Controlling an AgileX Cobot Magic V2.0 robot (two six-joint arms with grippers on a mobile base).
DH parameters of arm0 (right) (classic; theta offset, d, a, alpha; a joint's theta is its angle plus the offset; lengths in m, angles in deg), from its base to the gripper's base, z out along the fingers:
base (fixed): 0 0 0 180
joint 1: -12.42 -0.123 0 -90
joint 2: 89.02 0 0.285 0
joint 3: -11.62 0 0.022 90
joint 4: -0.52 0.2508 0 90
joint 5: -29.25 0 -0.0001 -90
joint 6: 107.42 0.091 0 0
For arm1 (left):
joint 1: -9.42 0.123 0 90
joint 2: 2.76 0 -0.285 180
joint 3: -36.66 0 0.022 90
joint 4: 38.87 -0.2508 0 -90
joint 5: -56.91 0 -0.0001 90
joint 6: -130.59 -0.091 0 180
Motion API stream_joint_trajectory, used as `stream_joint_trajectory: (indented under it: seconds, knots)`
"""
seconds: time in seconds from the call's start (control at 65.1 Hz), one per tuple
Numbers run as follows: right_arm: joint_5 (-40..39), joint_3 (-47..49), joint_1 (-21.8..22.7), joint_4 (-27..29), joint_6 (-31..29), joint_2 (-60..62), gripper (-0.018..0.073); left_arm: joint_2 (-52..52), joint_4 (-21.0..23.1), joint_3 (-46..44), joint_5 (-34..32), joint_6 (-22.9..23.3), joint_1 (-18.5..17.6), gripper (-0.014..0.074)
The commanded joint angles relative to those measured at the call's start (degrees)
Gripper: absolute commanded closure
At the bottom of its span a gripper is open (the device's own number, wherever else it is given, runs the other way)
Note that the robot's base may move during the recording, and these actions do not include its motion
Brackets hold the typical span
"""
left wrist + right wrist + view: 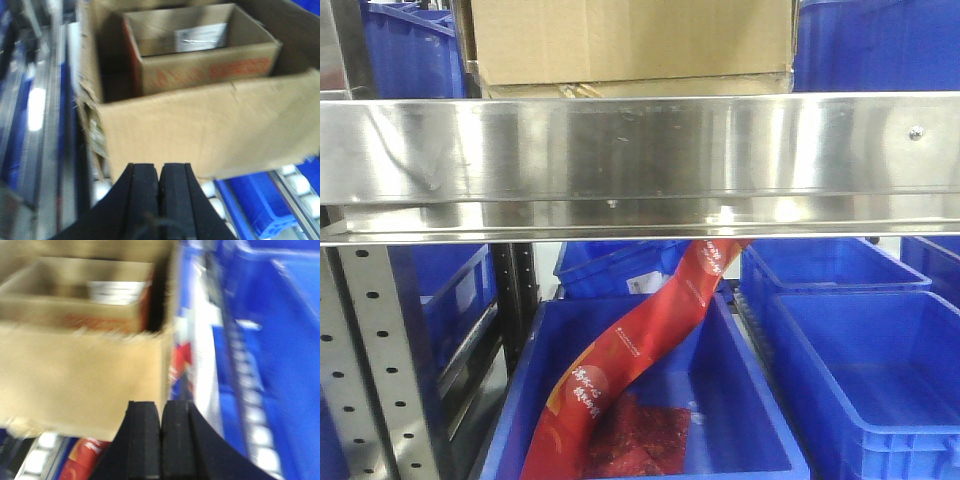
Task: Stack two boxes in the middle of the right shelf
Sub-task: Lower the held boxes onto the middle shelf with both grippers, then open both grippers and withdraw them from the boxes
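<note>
Small cardboard box [200,52] nested inside the big cardboard box [210,130] on the steel shelf [640,160], left gripper [160,200] and right gripper [161,440] both pressed together, empty.

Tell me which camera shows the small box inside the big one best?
The left wrist view: the small box, red print on its front and a white label inside, sits sharply in the big box. The right wrist view shows it blurred; the front view shows only the big box's outside.

Blue plastic bins [840,370] crowd the level under the rack, one [650,400] holding a red printed banner [630,360], beside a perforated steel upright [370,360] and white conveyor rollers [300,187].
</note>
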Motion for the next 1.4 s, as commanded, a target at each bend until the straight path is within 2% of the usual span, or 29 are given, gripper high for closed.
stream_joint_trajectory:
  seconds: [0.0,0.138,0.215,0.292,0.445,0.522,0.661,0.829,1.029,1.382]
  knots:
    - [-10.1,-7.3,0.8,-0.4,0.5,4.0,0.0720,3.9,1.0,7.2,-8.1,0.0,0.3,0.0690]
    - [-21.9,-20.5,5.2,-0.4,6.7,10.3,0.0720,11.5,1.0,21.8,-20.4,0.4,0.3,0.0690]
    - [-25.1,-26.4,8.1,-0.4,10.1,13.4,0.0720,15.7,0.8,30.5,-28.1,0.4,0.4,0.0690]
    - [-27.3,-31.4,10.2,-0.4,10.3,16.2,0.0720,19.8,1.3,39.0,-36.7,0.4,1.5,0.0690]
    - [-31.2,-41.6,11.5,-0.6,10.1,22.8,0.0720,27.6,8.7,54.1,-46.6,0.4,6.1,0.0690]
    - [-33.8,-46.8,11.5,-0.6,10.1,26.4,0.0720,32.3,10.0,60.3,-49.5,0.4,8.3,0.0690]
    - [-35.5,-54.2,11.5,-0.6,10.1,33.3,0.0720,42.0,9.9,70.0,-50.8,0.4,11.1,0.0690]
    - [-35.5,-58.2,11.5,-0.6,10.1,43.1,0.0720,54.3,9.3,77.1,-50.0,0.4,11.8,0.0690]
    - [-35.0,-58.3,11.5,-0.6,10.1,49.8,0.0720,63.1,9.3,78.2,-45.4,0.4,11.8,0.0690]
    - [-37.5,-58.3,11.5,-0.6,10.1,51.3,0.0720,67.2,9.3,78.2,-45.5,0.4,11.8,0.0690]
